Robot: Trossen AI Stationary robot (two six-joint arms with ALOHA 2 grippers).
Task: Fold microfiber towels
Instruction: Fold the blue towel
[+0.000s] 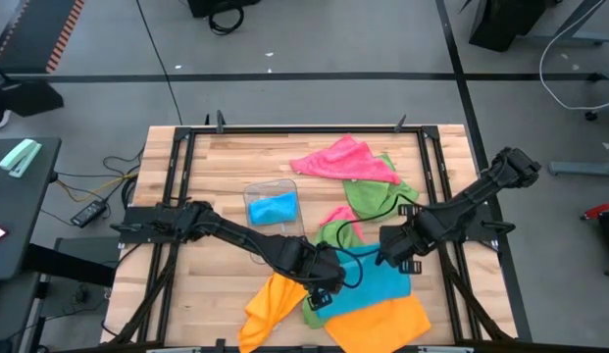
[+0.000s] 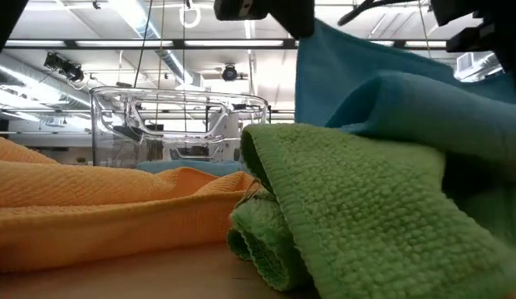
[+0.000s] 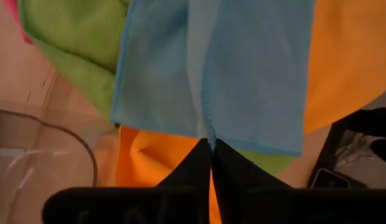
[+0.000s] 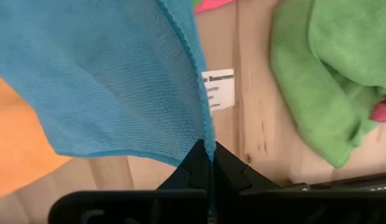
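A sky blue microfiber towel (image 1: 380,277) hangs between my two grippers near the table's front edge, and the low view shows the same blue towel (image 2: 366,75) lifted. My left gripper (image 1: 326,291) is shut on it at its left side. My right gripper (image 1: 394,257) is shut on it at its far right side. Beneath and around it lie two orange towels (image 1: 270,306) (image 1: 382,319) and a green towel (image 1: 316,312), flat or crumpled on the wood. My left gripper pinches the blue towel's hemmed edge (image 3: 207,127) between its two shut fingers, which slant down from above. The cloth spreads out beyond the fingers over the orange and green towels. One layer or several, I cannot tell. My right gripper pinches the blue towel's hemmed edge (image 4: 207,134) between its shut fingers, which point down from above. The hem runs straight into the gap between the fingers. The cloth hangs clear of the bare wood below it.
A clear plastic tray (image 1: 255,188) with a blue cloth in it stands mid-table. A pink towel (image 1: 343,159) and a crumpled green towel (image 1: 371,196) lie at the far right. A white label (image 4: 219,89) sticks out from the blue towel's hem. Bare table shows at the left.
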